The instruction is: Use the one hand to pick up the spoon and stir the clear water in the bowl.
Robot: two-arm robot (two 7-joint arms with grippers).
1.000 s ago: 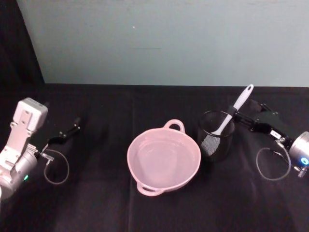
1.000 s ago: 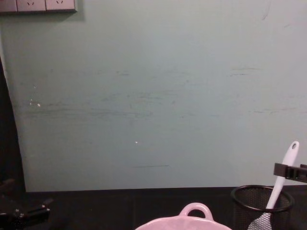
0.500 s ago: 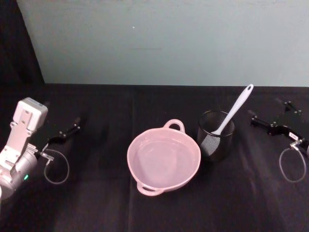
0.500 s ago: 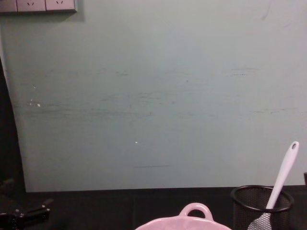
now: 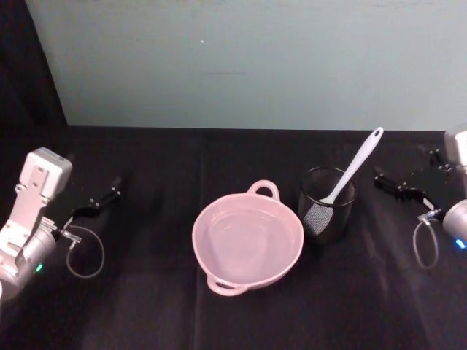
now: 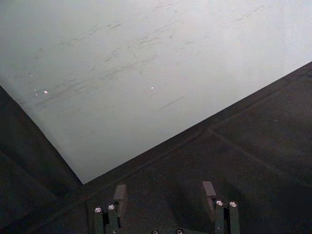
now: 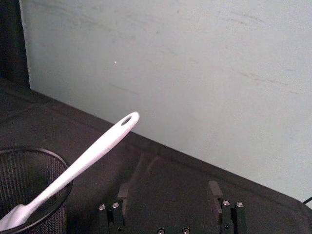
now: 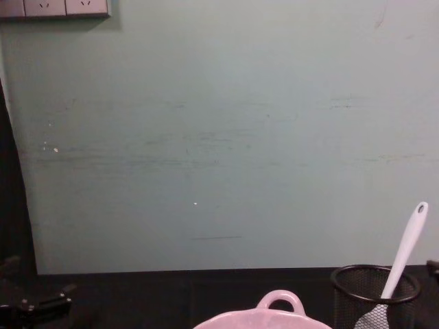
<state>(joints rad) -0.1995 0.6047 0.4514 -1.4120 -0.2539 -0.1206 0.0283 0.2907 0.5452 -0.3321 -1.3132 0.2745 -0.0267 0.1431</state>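
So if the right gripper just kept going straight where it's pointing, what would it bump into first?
Probably nothing on the table. The right gripper, open, aims beside the spoon handle; beyond lies black cloth, then the wall. Depth is uncertain.

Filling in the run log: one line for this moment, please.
right hand: open, right of mesh cup | spoon: in cup, ungrasped | bowl: centre | left hand: open, parked

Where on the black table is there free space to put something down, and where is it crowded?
Bare cloth lies between the left claw and the pink bowl, also in front of the bowl along the near table edge. It is crowded on the right: the mesh cup with the spoon stands close beside the bowl, the open right claw just beyond.
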